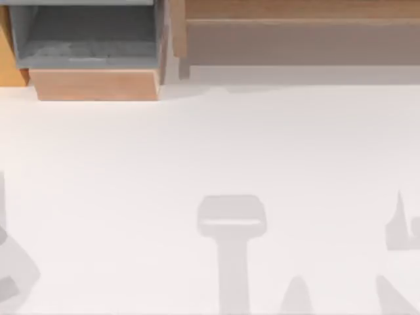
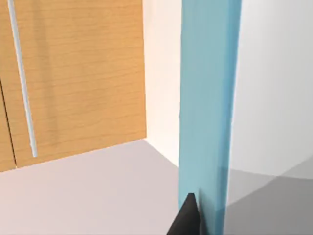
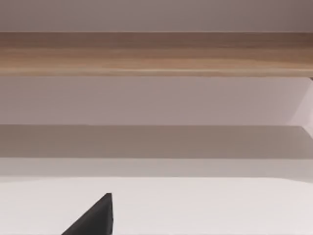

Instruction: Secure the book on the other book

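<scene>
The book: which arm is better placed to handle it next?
Probably left. The left wrist view shows the blue book upright right beside a dark fingertip; the right wrist view faces a wooden shelf.

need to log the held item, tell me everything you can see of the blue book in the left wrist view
The blue book appears in the left wrist view as a tall, flat, pale blue slab with plain, smooth faces and no visible print. It stands upright, running out of view at both ends. A dark fingertip of the left gripper lies against its lower part. Behind it are a white wall and a wooden cabinet door.
</scene>
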Tool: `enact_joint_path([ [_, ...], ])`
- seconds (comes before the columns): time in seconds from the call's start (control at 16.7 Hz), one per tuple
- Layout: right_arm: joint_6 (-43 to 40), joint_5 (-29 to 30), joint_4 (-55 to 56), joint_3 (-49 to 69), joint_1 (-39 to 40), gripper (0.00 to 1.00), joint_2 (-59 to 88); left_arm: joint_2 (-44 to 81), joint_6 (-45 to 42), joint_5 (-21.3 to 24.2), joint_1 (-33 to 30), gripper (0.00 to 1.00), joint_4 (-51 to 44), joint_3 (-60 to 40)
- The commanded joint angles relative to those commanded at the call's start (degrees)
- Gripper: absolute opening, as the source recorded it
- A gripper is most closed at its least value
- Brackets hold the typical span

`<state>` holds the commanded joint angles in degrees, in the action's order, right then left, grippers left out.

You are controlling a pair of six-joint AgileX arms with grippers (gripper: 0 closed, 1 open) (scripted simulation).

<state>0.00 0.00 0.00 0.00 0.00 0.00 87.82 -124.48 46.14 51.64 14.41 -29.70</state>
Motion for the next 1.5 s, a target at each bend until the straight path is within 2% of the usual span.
enact_joint_path([
  [0.18, 0.0, 0.0, 0.0, 0.0, 0.0, 1.0, 0.0, 0.85, -3.07, -0.05, 2.77, 0.0, -0.77, 0.92],
  [0.96, 0.0, 0.0, 0.0, 0.0, 0.0, 1.0, 0.0, 1.89, -2.18, -0.66, 1.87, 0.0, 0.73, 0.73],
  [1.5, 0.0, 0.0, 0.0, 0.0, 0.0, 1.0, 0.0, 1.89, -2.18, -0.66, 1.87, 0.68, 0.73, 0.73],
])
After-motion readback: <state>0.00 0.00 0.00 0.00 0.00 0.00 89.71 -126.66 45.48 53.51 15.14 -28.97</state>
